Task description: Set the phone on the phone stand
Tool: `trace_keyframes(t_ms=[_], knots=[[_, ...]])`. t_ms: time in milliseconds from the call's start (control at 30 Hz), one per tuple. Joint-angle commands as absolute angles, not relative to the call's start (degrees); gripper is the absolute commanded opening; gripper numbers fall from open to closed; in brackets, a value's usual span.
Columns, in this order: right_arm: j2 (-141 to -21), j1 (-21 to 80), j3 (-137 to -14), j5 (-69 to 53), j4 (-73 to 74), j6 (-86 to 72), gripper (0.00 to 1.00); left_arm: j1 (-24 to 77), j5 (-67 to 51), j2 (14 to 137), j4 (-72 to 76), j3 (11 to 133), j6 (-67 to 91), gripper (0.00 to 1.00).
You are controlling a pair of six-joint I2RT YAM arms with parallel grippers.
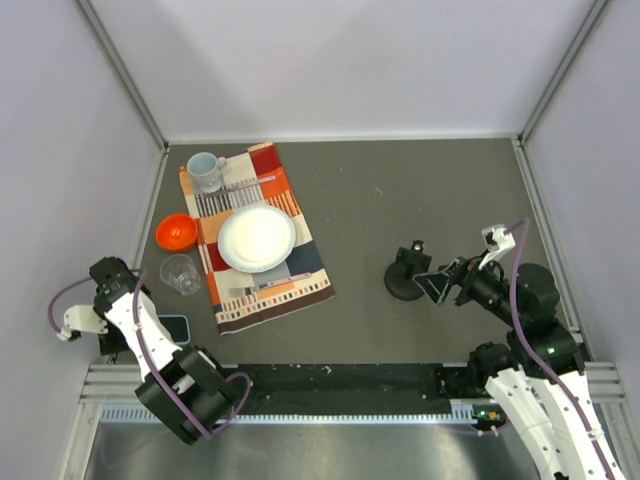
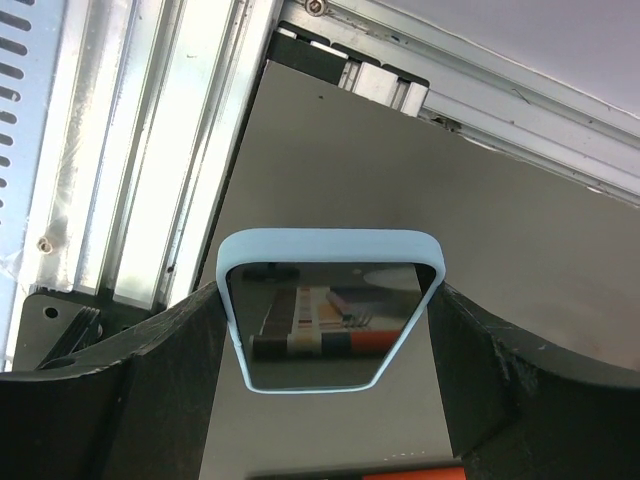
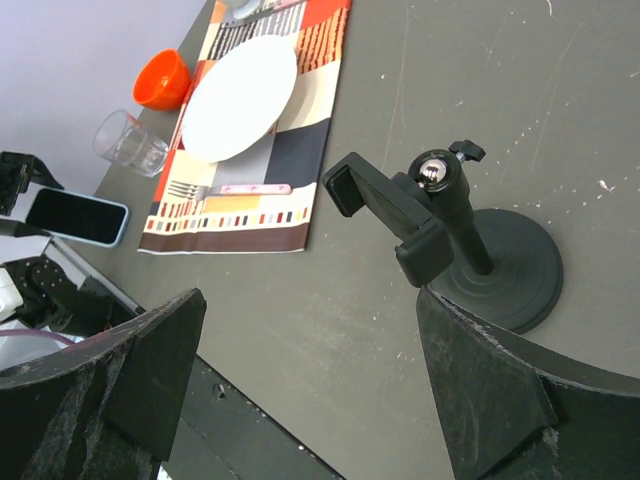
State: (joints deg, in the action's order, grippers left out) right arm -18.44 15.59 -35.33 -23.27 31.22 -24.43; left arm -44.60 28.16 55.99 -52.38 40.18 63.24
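The phone [image 2: 325, 320] is held above the bench's [image 1: 400, 180] near-left corner between wide-spread left fingers [image 2: 150, 380]; right fingers [image 3: 500, 400] gape empty beside the stand [image 3: 505, 275]. Pickup done; pending: carry across.

Bright, even light falls from overhead, and shadows are faint and soft. In the left wrist view the metal rail [image 2: 130, 150] at 10 o'clock glares nearly white, and the phone [image 2: 325, 325] screen mirrors coloured stripes. The top view is sharp, with soft shade crossing the back wall at 12 o'clock.
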Motion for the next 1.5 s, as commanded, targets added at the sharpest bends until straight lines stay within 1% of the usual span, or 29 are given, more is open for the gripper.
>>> trace_keyframes(t_ms=[0,567,1300,1433,1467], knots=[[-19.25,16.17,-35.95,-23.64,28.30,-23.73,0.88,-44.47,29.62,54.23,-52.29,42.98,63.11,0.00],[-19.86,16.17,-35.86,-23.73,28.30,-23.64,0.88,-41.92,33.22,49.92,-54.66,46.14,62.75,0.00],[-19.78,16.17,-35.77,-23.64,28.21,-23.73,0.88,-39.46,32.78,48.16,-57.74,50.89,62.58,0.00],[-19.86,16.17,-35.86,-23.82,28.21,-23.73,0.88,-39.55,32.00,48.51,-57.40,50.01,62.67,0.00],[-19.86,16.17,-35.77,-23.82,28.21,-23.73,0.87,-39.46,31.04,48.60,-55.39,49.40,62.14,0.00]])
